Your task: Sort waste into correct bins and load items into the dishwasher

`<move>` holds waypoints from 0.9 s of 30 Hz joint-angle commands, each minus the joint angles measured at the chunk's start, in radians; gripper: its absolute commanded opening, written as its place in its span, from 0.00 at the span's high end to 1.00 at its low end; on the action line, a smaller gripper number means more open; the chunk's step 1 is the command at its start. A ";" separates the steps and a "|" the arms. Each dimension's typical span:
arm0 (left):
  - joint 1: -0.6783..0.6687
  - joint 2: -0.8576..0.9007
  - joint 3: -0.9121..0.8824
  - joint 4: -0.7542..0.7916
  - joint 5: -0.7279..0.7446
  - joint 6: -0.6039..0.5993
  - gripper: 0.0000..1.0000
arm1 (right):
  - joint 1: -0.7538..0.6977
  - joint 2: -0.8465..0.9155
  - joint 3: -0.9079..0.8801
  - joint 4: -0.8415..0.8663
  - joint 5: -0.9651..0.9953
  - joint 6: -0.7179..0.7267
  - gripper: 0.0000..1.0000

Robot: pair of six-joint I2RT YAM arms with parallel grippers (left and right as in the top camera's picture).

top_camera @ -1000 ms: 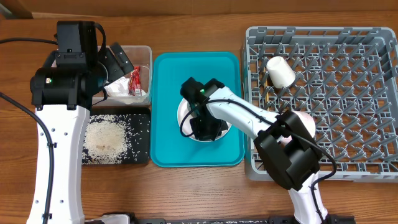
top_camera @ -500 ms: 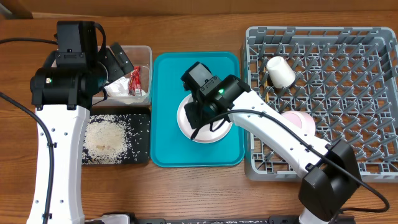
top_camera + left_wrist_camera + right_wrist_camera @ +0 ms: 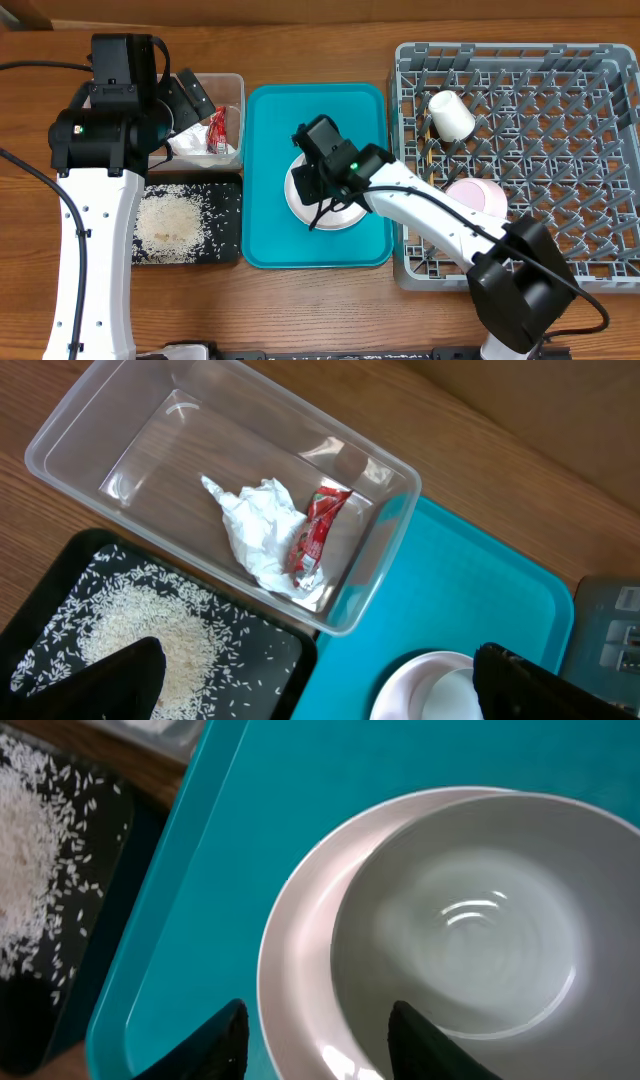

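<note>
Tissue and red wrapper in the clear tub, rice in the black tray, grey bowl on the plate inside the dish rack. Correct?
No: the grey bowl sits on the plate on the teal tray, not inside the dish rack; the overhead view shows it. Tissue and red wrapper are in the clear tub, rice in the black tray.

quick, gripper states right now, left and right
Left gripper: open, holding nothing.
Right gripper: open, empty, above the pale grey bowl.

White arm links [image 3: 95, 230], black joint housings [image 3: 100, 135], black cables [image 3: 30, 66], green LEDs [image 3: 353, 166]; right gripper [image 3: 318, 1045] fingers [image 3: 225, 1045] black.
</note>
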 commanded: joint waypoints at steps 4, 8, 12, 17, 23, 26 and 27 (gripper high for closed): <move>0.002 0.005 0.014 0.000 -0.006 -0.006 0.00 | 0.011 0.002 -0.099 0.128 0.016 -0.004 0.52; 0.002 0.005 0.014 0.000 -0.006 -0.006 0.00 | 0.011 0.002 -0.153 0.200 0.016 -0.004 0.52; 0.002 0.005 0.014 0.000 -0.006 -0.006 0.00 | 0.011 0.002 -0.188 0.234 0.016 -0.008 0.52; 0.002 0.005 0.014 0.000 -0.006 -0.006 0.00 | 0.011 0.002 -0.192 0.227 0.016 -0.024 0.60; 0.002 0.005 0.014 0.000 -0.006 -0.006 0.00 | 0.005 0.002 -0.192 0.161 0.056 -0.056 0.71; 0.002 0.005 0.014 0.000 -0.006 -0.006 0.00 | 0.003 0.002 -0.192 0.131 0.068 -0.056 0.71; 0.002 0.005 0.014 0.000 -0.006 -0.006 0.00 | 0.003 0.002 -0.192 0.125 0.068 -0.056 0.72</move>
